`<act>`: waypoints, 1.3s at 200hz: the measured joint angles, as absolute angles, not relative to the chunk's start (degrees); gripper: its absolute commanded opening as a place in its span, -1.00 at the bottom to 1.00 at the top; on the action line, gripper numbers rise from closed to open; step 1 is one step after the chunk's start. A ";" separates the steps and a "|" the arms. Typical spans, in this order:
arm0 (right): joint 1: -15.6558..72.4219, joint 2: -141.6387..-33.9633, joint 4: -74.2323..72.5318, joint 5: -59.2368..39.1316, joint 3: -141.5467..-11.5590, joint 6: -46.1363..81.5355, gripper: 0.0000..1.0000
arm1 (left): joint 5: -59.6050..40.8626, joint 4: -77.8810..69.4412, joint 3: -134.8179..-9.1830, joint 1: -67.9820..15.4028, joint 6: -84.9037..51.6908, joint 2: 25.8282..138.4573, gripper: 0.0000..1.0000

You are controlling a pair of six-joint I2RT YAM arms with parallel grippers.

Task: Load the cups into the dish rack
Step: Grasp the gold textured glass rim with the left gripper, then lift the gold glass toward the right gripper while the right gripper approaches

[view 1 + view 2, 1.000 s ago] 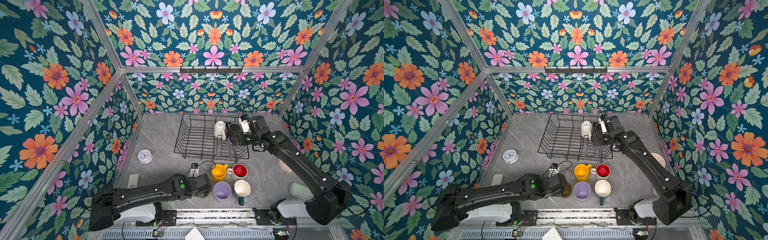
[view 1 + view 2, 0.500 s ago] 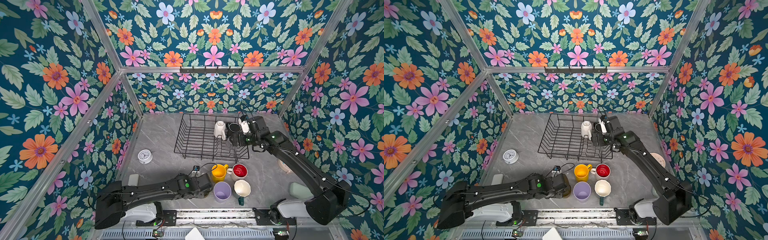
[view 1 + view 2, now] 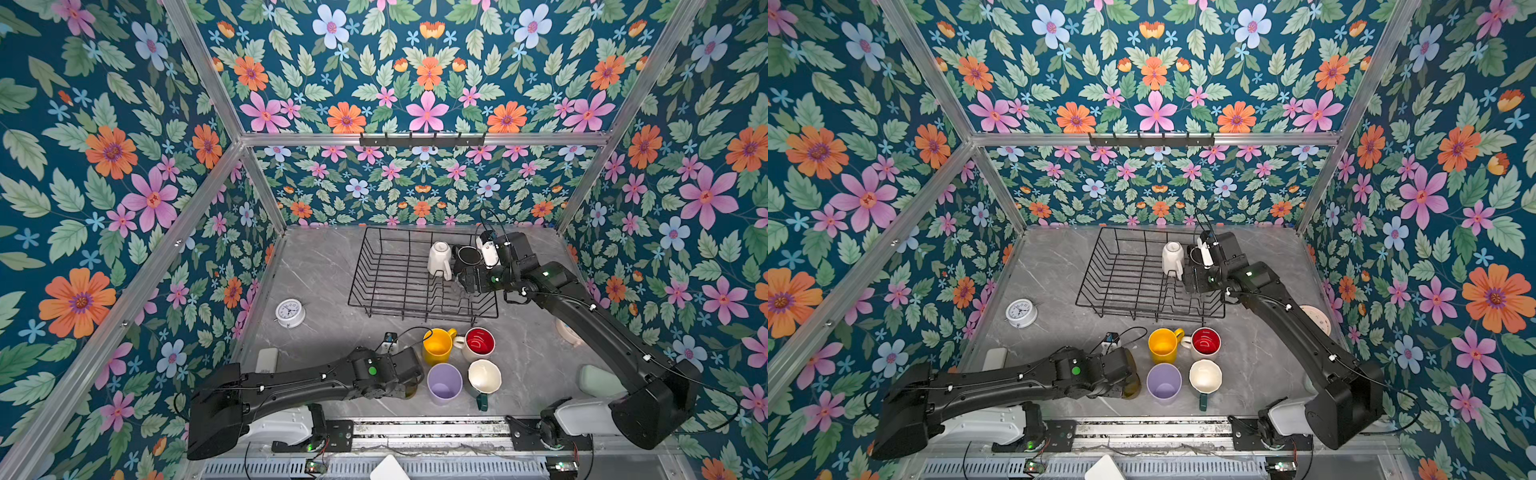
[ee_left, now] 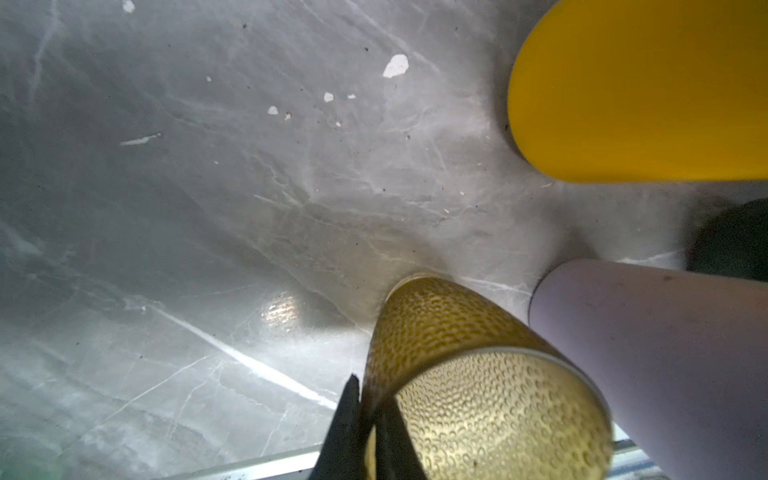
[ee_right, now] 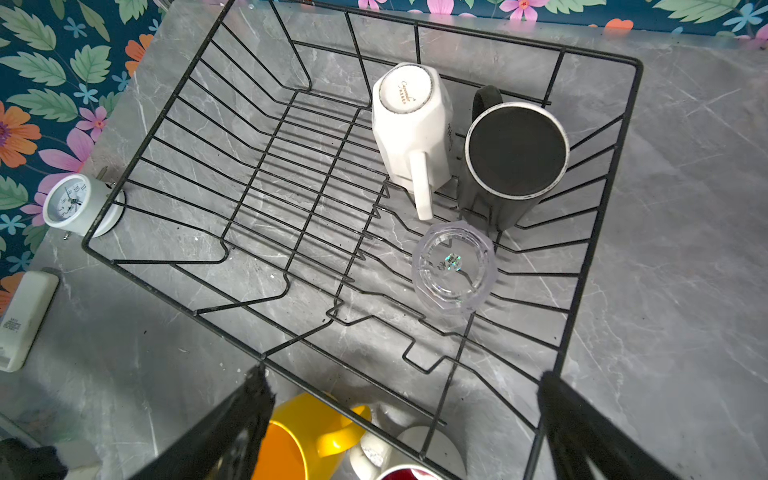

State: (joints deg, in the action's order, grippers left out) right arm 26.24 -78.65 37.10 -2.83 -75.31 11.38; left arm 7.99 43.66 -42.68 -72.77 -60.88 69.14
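Left tool [image 4: 371, 409] — pinching amber glass [image 4: 440, 320] rim.

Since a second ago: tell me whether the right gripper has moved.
No. In a top view the right gripper hangs open in the same spot as before, beside the black mug at the dish rack's right end.

You have a grey marble table [image 3: 328, 266] bearing the dish rack [image 3: 376, 266] far back, a white clock [image 3: 289, 311] left, and a yellow mug [image 3: 436, 345] and lilac tumbler [image 3: 444, 383] near.
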 measured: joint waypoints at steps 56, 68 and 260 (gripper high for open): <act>26.24 -79.07 37.06 -3.27 -75.37 11.40 0.97 | 9.43 45.04 -42.85 -72.77 -60.18 63.96 -1.00; 26.24 -79.11 37.08 -3.77 -75.64 11.40 0.97 | 10.55 45.50 -42.61 -72.77 -60.80 60.29 -1.00; 25.91 -79.85 20.25 -43.66 -76.93 22.20 0.97 | 30.48 24.21 -34.65 -72.27 -51.90 20.80 -1.00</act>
State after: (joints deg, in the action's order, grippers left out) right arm 25.91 -79.85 20.25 -43.66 -76.93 22.20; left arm 30.48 24.21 -34.65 -72.27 -51.90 20.80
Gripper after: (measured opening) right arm 0.984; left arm 0.072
